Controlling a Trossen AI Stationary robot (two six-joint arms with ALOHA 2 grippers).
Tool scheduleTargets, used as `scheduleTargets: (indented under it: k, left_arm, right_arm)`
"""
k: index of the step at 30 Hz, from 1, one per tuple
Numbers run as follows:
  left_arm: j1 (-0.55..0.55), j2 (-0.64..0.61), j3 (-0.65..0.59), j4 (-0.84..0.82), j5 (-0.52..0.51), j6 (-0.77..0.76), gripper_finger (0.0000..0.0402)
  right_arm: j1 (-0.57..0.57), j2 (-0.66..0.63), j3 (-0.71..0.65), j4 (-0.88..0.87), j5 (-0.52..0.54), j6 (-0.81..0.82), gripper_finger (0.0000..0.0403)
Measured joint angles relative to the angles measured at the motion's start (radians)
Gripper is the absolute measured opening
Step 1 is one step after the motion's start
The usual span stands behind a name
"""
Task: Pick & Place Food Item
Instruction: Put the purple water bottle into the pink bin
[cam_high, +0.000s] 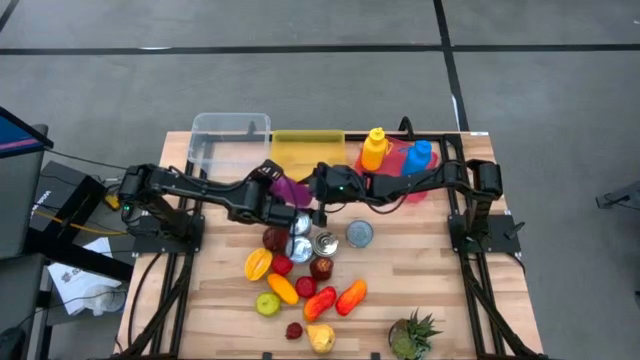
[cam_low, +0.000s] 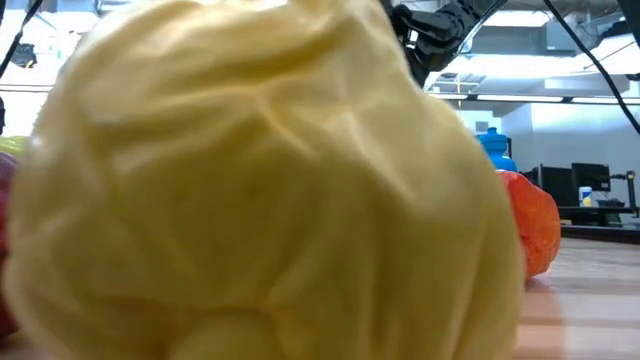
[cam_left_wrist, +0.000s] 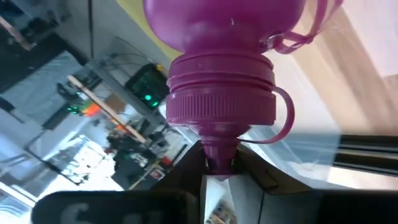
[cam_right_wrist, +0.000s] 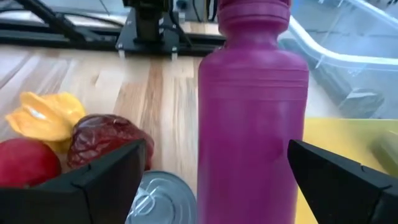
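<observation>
Gripping the purple bottle (cam_left_wrist: 224, 74) by its cap, the left hand (cam_left_wrist: 217, 168) holds it upright between the open right hand's (cam_right_wrist: 217, 180) fingers.

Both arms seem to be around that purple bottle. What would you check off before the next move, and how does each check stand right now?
1. Left tool shut on the purple bottle at its spout: ok.
2. Right tool open, fingers on either side of the bottle's body: ok.
3. Right fingers touching the bottle: cannot tell.
4. Bottle lifted off the table: cannot tell.
5. Can and fruit well below the right tool, clear of it: ok.
6. Yellow bin behind the bottle free of food: ok.
</observation>
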Motion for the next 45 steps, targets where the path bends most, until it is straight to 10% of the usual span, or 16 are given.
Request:
scheduleTargets:
  k: [30, 45]
  left_arm:
    - [-0.003, 0.0, 0.004, 0.272, -0.112, 0.274, 0.0037]
    - [-0.002, -0.004, 0.004, 0.329, -0.121, 0.276, 0.0037]
  right_arm:
    - [-0.043, 0.0, -0.019, 0.038, -0.008, 0.023, 0.0372]
    - [-0.044, 0.0, -0.019, 0.036, -0.001, 0.021, 0.0153]
